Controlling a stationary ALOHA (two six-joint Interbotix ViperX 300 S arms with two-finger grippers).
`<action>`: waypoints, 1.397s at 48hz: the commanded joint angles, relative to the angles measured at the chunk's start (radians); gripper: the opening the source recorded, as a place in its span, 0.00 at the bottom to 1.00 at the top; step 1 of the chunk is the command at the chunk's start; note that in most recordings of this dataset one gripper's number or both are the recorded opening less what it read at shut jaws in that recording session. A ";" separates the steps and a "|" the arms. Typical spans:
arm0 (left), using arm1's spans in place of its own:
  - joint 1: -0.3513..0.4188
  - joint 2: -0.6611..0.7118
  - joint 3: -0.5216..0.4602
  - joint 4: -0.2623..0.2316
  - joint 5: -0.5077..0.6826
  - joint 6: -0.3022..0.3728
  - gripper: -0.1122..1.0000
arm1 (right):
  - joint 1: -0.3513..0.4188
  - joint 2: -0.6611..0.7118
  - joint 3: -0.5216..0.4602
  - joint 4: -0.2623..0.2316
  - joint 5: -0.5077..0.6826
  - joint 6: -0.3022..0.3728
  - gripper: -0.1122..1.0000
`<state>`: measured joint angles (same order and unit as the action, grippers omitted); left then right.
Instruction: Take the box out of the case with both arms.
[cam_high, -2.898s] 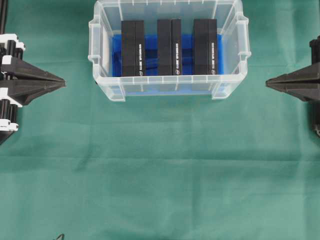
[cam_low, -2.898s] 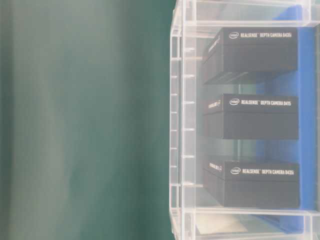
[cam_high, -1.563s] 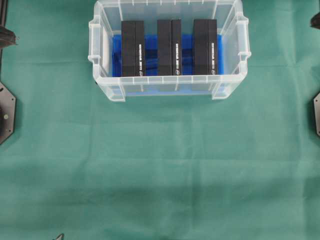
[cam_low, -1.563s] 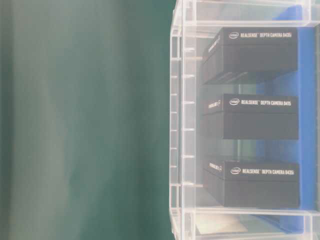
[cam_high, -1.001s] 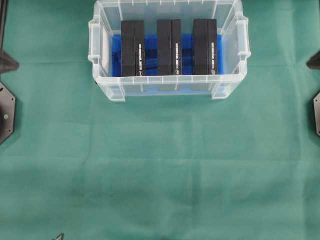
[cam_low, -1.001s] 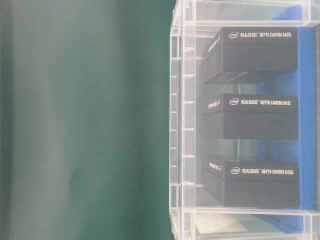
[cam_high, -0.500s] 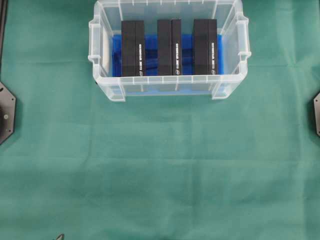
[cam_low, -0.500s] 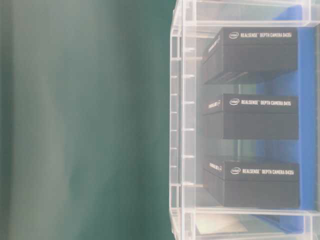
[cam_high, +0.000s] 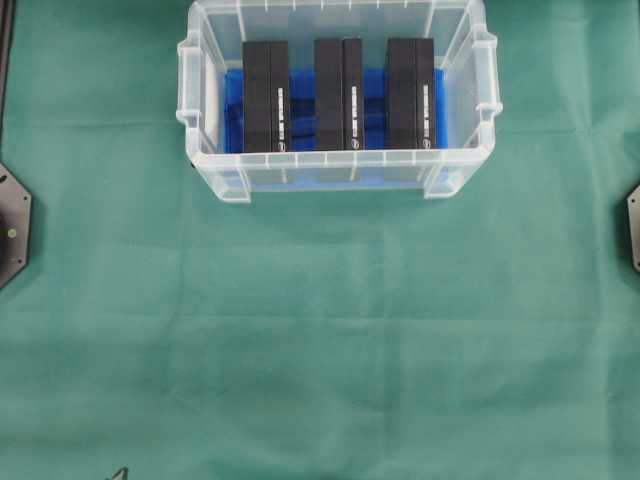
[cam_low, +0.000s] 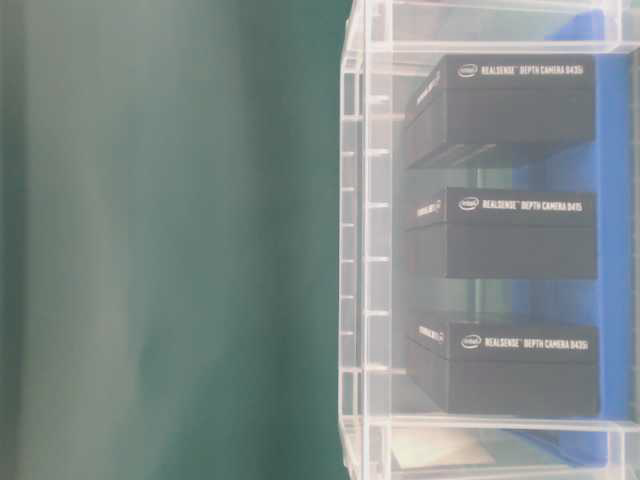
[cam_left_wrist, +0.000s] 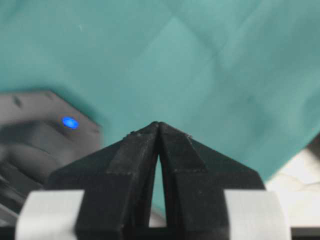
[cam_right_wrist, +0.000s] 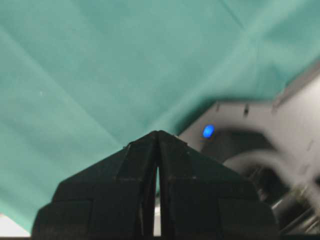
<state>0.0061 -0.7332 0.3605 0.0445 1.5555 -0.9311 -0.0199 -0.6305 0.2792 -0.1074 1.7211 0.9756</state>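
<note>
Three black boxes stand side by side inside the case (cam_high: 337, 100): the left box (cam_high: 266, 96), the middle box (cam_high: 338, 95) and the right box (cam_high: 410, 93), with gaps between them. All rest on the blue sheet (cam_high: 300, 100) lining the case's bottom. The case sits on the green cloth (cam_high: 320, 340) covering the counter. Neither gripper is near the case. The left gripper (cam_left_wrist: 158, 125) has its tips pressed together, holding nothing, above the cloth. The right gripper (cam_right_wrist: 158, 134) is likewise closed on nothing, beside a grey base with a blue light (cam_right_wrist: 208, 131).
</note>
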 joint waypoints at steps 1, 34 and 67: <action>0.005 0.006 -0.021 0.006 0.002 -0.155 0.10 | 0.000 0.005 -0.018 -0.009 0.003 0.120 0.10; 0.040 0.028 -0.026 0.008 0.074 -0.456 0.10 | -0.032 0.043 -0.011 -0.069 -0.028 0.370 0.10; 0.417 0.071 -0.041 -0.015 0.026 -0.091 0.10 | -0.446 0.103 -0.005 -0.052 -0.135 0.018 0.10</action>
<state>0.4188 -0.6811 0.3482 0.0383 1.5800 -1.0324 -0.4633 -0.5231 0.2823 -0.1672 1.5999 0.9925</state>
